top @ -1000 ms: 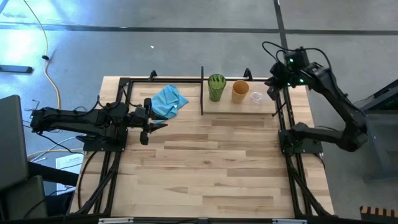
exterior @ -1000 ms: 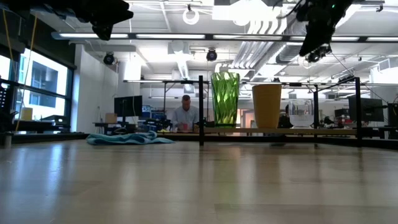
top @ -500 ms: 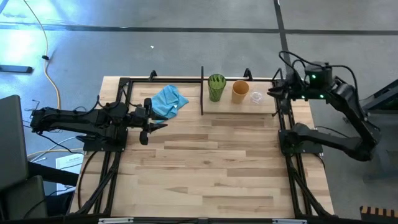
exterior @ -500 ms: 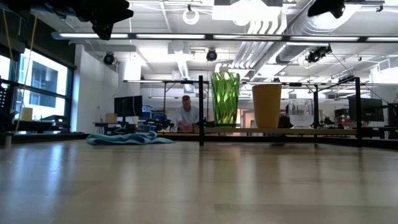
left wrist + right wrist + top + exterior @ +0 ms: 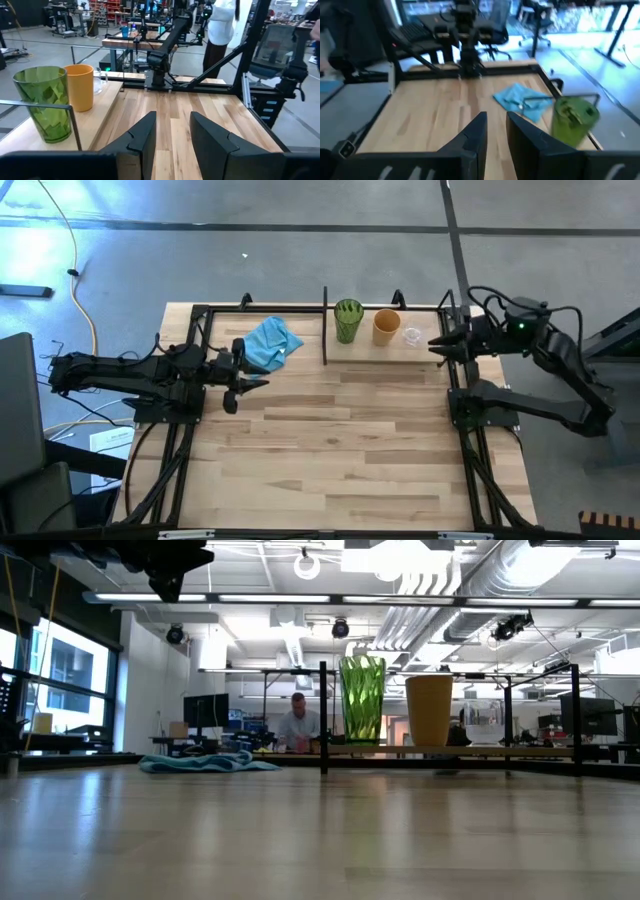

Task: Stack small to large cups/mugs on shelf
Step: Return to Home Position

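Three cups stand in a row on the shelf (image 5: 375, 352) at the table's far edge, right of its upright black divider (image 5: 325, 326): the green ribbed tumbler (image 5: 348, 320) (image 5: 42, 102) (image 5: 362, 700), the orange cup (image 5: 386, 326) (image 5: 81, 86) (image 5: 429, 710) and the tiny clear glass (image 5: 412, 337) (image 5: 98, 82). My right gripper (image 5: 438, 343) (image 5: 496, 131) hovers open just right of the clear glass, pointing toward the table's left. My left gripper (image 5: 246, 381) (image 5: 172, 142) waits open near the left edge, beside the blue cloth.
A crumpled blue cloth (image 5: 270, 343) (image 5: 522, 100) lies left of the divider. Black frame rails run along both sides of the table (image 5: 340, 440). A person sits in the room beyond the far edge (image 5: 298, 725).
My right arm has risen from above the shelf's far right corner, its gripper shifting a little toward the near side. Its gripper has turned from slanting downward to about level, pointing at the table's left, and has left the low view at its top. The cups have stayed put.
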Tool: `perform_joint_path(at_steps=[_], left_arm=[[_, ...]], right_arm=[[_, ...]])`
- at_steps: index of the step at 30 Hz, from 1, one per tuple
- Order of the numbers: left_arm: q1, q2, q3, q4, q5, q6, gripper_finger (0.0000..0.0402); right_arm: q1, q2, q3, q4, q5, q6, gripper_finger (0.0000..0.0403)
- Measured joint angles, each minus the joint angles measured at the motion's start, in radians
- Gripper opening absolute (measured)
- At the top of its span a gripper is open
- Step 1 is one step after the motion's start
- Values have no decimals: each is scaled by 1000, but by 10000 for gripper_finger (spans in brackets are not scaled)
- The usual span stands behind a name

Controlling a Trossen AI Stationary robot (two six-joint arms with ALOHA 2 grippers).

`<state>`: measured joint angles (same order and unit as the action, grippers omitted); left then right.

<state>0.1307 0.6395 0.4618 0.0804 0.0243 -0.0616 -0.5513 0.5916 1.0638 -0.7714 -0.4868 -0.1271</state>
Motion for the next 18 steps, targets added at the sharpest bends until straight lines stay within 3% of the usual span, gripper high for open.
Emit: perform_joint_path(at_steps=[10,18], left_arm=[[0,0,0,60,55,1,108],[0,0,0,133,79,4,108]], right_arm=[[113,-30,-219,368,-24,23,64],[224,-29,-420,850,-45,17,64]])
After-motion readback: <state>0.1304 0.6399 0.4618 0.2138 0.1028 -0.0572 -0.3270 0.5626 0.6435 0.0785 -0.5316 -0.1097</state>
